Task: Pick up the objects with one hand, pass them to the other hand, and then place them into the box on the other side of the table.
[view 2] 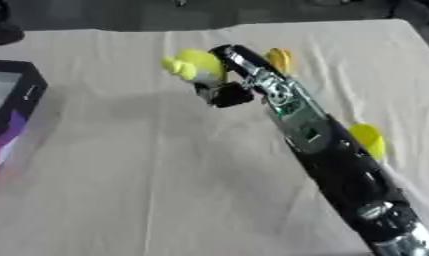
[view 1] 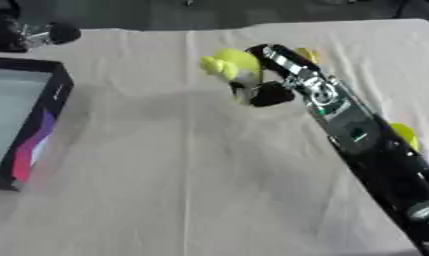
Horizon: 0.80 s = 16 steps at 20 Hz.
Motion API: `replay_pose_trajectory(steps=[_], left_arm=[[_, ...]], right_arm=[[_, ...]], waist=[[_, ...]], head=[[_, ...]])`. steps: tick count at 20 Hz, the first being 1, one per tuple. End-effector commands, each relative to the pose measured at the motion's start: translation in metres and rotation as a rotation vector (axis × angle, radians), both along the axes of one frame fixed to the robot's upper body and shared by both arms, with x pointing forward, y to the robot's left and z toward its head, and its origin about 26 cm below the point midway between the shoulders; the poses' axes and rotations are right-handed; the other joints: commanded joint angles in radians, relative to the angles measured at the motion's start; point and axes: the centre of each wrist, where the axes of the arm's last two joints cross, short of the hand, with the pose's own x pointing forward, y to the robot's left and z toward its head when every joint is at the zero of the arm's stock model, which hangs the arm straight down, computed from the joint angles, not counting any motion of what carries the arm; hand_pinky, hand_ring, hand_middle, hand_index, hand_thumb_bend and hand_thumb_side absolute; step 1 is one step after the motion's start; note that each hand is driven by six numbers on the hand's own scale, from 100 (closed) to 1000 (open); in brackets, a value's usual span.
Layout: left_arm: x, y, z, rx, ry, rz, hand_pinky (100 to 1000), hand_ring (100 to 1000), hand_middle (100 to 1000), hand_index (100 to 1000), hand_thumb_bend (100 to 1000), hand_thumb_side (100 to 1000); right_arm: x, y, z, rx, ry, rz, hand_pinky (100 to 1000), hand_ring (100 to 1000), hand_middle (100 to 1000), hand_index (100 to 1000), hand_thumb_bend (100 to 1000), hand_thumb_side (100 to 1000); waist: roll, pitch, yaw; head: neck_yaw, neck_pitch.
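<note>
Right eye view: yellow toy (view 2: 193, 65) held in curled right hand (view 2: 224, 86); grip looks partial, so a drop before handover is feared.

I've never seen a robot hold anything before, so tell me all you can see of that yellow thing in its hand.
The yellow object is bright yellow-green, lumpy and rounded, with a smaller lobe jutting to its left; it looks soft or plastic, though its exact kind is unclear. The right hand has its dark fingers curled round its lower right side and holds it above the cloth-covered table, near the far middle. Nothing else touches it.
</note>
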Motion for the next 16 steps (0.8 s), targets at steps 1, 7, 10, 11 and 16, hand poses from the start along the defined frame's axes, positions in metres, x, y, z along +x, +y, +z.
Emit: replay_pose_trajectory(steps=[1,7,10,11,16], left_arm=[[-0.011,-0.019,0.008,0.107,-0.009,-0.035,827,799,784,831,763,470],[-0.003,-0.048,-0.006,0.257,0.08,-0.015,817,816,807,847,760,425],[-0.005,-0.07,-0.007,0.449,0.006,0.039,814,821,815,858,774,401],[-0.005,-0.075,-0.01,0.526,-0.021,0.05,817,826,834,873,801,399],[-0.001,-0.088,-0.013,0.715,-0.035,0.041,818,836,839,878,843,316]], right_arm=[[-0.004,0.025,-0.002,0.027,-0.028,0.002,797,593,426,534,100,100],[-0.009,0.052,-0.007,0.071,-0.028,-0.039,792,592,424,532,100,100],[-0.014,0.065,-0.006,0.091,-0.036,-0.015,792,592,424,533,100,100],[-0.015,0.069,-0.005,0.098,-0.042,-0.006,790,590,422,531,100,100],[-0.02,0.08,-0.002,0.097,-0.055,0.036,790,591,423,531,100,100]], waist=[[0.006,-0.04,0.003],[0.009,-0.042,0.016],[0.008,-0.04,0.023],[0.008,-0.04,0.024],[0.006,-0.037,0.029]], head=[[0.017,0.006],[0.022,0.006],[0.02,0.006],[0.021,0.006],[0.023,0.006]])
